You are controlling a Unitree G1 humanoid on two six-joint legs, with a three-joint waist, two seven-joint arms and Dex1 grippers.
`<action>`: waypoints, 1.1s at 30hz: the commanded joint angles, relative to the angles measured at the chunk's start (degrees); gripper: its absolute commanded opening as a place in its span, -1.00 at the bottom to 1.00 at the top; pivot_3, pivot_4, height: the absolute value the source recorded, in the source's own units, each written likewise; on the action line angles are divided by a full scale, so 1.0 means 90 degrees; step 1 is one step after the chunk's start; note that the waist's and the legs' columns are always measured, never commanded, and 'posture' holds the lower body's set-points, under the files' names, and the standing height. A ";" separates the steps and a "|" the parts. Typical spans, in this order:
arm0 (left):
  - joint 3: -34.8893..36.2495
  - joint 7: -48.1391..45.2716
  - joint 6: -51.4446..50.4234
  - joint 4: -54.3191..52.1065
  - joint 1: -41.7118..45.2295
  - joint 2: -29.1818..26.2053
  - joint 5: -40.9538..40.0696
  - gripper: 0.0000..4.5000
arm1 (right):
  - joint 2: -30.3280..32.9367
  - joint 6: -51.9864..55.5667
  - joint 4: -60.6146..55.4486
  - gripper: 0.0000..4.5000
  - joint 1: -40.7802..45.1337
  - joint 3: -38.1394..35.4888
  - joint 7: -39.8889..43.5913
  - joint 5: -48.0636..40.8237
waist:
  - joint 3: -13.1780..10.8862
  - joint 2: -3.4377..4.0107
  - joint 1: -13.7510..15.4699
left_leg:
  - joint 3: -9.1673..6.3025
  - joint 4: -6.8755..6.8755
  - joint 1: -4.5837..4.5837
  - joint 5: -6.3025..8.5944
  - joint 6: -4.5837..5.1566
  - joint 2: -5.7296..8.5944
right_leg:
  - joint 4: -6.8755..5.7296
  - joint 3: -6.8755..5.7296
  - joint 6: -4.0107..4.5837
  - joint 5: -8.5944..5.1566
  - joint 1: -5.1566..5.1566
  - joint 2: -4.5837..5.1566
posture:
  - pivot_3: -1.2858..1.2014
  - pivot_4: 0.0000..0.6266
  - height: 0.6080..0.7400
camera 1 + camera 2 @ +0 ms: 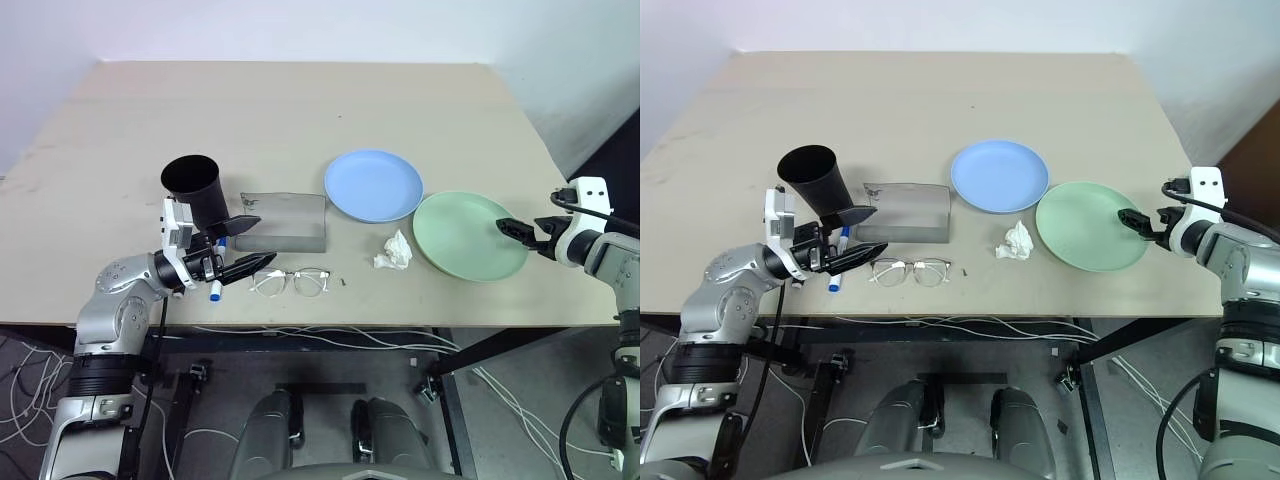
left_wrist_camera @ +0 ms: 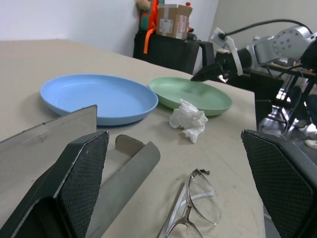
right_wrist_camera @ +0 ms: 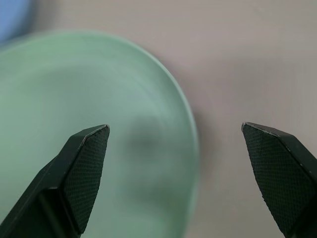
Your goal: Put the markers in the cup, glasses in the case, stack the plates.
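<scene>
The black cup [image 1: 194, 184] stands upright at the left. Beside it the grey case [image 1: 287, 222] lies with its lid open. The glasses [image 1: 290, 282] rest on the table in front of the case. My left gripper [image 1: 264, 240] is open, low by the case's left end, pointing across the glasses [image 2: 193, 208]. A white marker with a blue tip [image 1: 215, 291] lies under that hand, mostly hidden. The light blue plate [image 1: 373, 185] and mint green plate [image 1: 462, 238] sit side by side. My right gripper [image 1: 510, 231] is open over the green plate's right rim [image 3: 190, 148].
A crumpled white tissue [image 1: 394, 252] lies between the plates and the glasses. The table's front edge [image 1: 330, 324] runs close in front of the glasses, with cables hanging under it. The far half of the tabletop [image 1: 300, 100] is bare.
</scene>
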State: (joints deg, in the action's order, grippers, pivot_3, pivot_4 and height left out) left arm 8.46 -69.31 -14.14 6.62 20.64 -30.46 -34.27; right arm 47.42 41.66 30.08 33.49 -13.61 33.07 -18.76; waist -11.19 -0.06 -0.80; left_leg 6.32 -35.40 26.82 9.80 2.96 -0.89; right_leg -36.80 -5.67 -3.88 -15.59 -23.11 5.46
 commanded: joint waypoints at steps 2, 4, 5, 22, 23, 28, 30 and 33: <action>0.0112 0.0140 0.0101 -0.0146 -0.0061 0.0060 -0.0039 0.99 | 0.0156 0.0063 0.0399 1.00 0.0221 0.0131 0.0016 0.0294 | 0.0000 0.0000 0.0000 | 0.0001 -0.0009 0.0000 0.0000 0.0001 0.0000 | -0.0010 0.0000 0.0000 0.0000 -0.0001 0.0002 | 0.03 -0.52 1.00; 0.0116 0.0171 0.0132 -0.0143 -0.0083 0.0077 -0.0023 1.00 | 0.0132 -0.0010 0.0378 0.92 0.0224 0.0149 0.0094 0.0316 | 0.0001 0.0001 -0.0007 | 0.0001 -0.0017 -0.0002 0.0001 0.0001 -0.0001 | -0.0020 0.0005 0.0001 -0.0001 -0.0001 0.0003 | 0.03 -0.52 1.00; 0.0127 0.0195 0.0131 -0.0154 -0.0093 0.0096 -0.0036 1.00 | 0.0118 -0.0117 0.0361 0.83 0.0233 0.0133 0.0055 0.0353 | 0.0001 0.0001 -0.0008 | 0.0001 -0.0018 -0.0003 0.0001 0.0002 -0.0002 | -0.0022 0.0004 0.0003 -0.0001 -0.0001 0.0002 | 0.03 -0.52 1.00; 0.0188 0.0211 0.0194 0.0086 0.0038 0.0025 0.0011 1.00 | 0.0240 0.0758 -0.0609 -0.98 0.0745 -0.0466 0.0186 -0.0149 | 0.0001 0.0003 -0.0008 | 0.0000 -0.0018 0.0005 0.0001 0.0001 -0.0003 | -0.0029 0.0009 0.0007 -0.0001 -0.0016 0.0006 | 0.03 -0.52 1.00; 0.0189 0.0215 0.0201 0.0094 0.0046 0.0016 0.0011 1.00 | 0.0171 0.0832 -0.0657 -0.98 0.0859 -0.0515 0.0129 -0.0219 | 0.0001 0.0003 -0.0008 | 0.0000 -0.0018 0.0005 0.0001 0.0001 -0.0003 | -0.0030 0.0008 0.0007 -0.0001 -0.0017 0.0006 | 0.03 -0.52 1.00; 0.0210 0.0264 0.0194 0.0045 0.0009 -0.0025 -0.0009 1.00 | -0.0280 0.1100 -0.0411 -0.98 0.1793 -0.0646 -0.0326 -0.0423 | 0.0001 0.0007 -0.0057 | 0.0000 -0.0017 0.0004 0.0002 0.0000 -0.0003 | -0.0031 0.0015 0.0012 0.0000 -0.0022 0.0005 | 0.03 -0.52 1.00; 0.0231 0.0305 0.0182 -0.0021 -0.0045 -0.0031 -0.0028 1.00 | -0.0473 0.0985 -0.0131 -0.98 0.2218 -0.0457 -0.0419 -0.0309 | 0.0000 0.0009 -0.0065 | 0.0001 -0.0014 0.0005 0.0001 0.0000 -0.0003 | -0.0034 0.0018 0.0012 0.0001 -0.0028 0.0003 | 0.03 -0.52 1.00; 0.0263 0.0379 0.0167 -0.0171 -0.0156 -0.0048 -0.0046 1.00 | -0.0659 0.0706 0.0648 -0.98 0.2830 -0.0319 -0.0666 -0.0055 | 0.0000 0.0010 -0.0043 | 0.0001 -0.0007 0.0009 0.0001 -0.0001 -0.0003 | -0.0034 0.0018 0.0011 0.0001 -0.0035 0.0002 | 0.03 -0.52 1.00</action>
State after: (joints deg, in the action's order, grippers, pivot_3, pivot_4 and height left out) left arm 9.33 -66.16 -13.13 7.44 19.82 -30.13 -34.27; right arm 41.22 49.74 33.77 56.57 -16.04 28.19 -20.22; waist -11.20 0.03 -1.19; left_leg 6.33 -35.46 26.95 9.80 2.96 -0.92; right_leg -37.10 -5.51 -3.79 -15.57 -23.47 5.48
